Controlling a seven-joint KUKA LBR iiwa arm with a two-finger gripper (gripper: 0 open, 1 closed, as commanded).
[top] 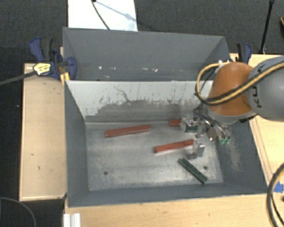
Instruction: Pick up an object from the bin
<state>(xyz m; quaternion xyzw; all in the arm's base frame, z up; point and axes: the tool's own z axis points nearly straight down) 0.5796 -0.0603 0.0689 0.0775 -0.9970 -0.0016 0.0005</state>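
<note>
My gripper (pixel 197 149) hangs low over the right part of the bin floor, its fingers pointing down. Right beside its tips lies a red-brown flat bar (pixel 173 147), whose right end reaches the fingers; whether they touch it I cannot tell. Just below the gripper a dark green bar (pixel 192 170) lies slanted on the floor. A short red piece (pixel 174 123) rests near the back wall, just left of the gripper's body.
A longer red-brown bar (pixel 128 131) lies further left toward the back of the floor. The arm with its orange cover and cables leans in over the bin's right wall.
</note>
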